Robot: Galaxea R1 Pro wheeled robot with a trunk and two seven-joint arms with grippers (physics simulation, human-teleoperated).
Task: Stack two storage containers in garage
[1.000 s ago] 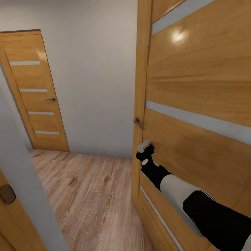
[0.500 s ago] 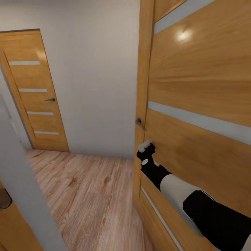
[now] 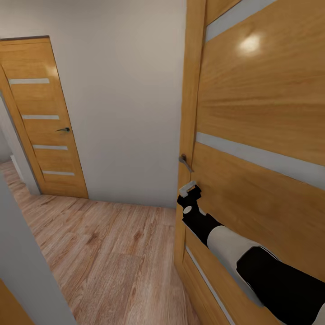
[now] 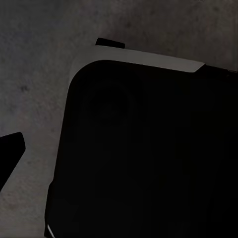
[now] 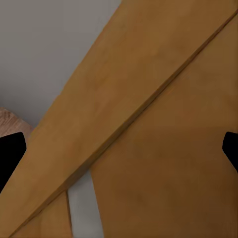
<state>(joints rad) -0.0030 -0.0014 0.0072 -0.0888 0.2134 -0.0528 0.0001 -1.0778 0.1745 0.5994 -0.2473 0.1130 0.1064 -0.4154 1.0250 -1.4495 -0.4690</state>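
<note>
While right gripper presses close against wooden door, tips apart in wrist view with nothing between, door handle sits just above it. Door edge and frosted strip right ahead of fingers. Wood-plank floor spreads left of claw; second door stands shut beyond, well apart. Left gripper: one dark fingertip over mottled grey surface, spread — cannot tell.

A home hallway: light wood-plank floor, plain off-white wall, and two honey-wood interior doors with lever handles.
</note>
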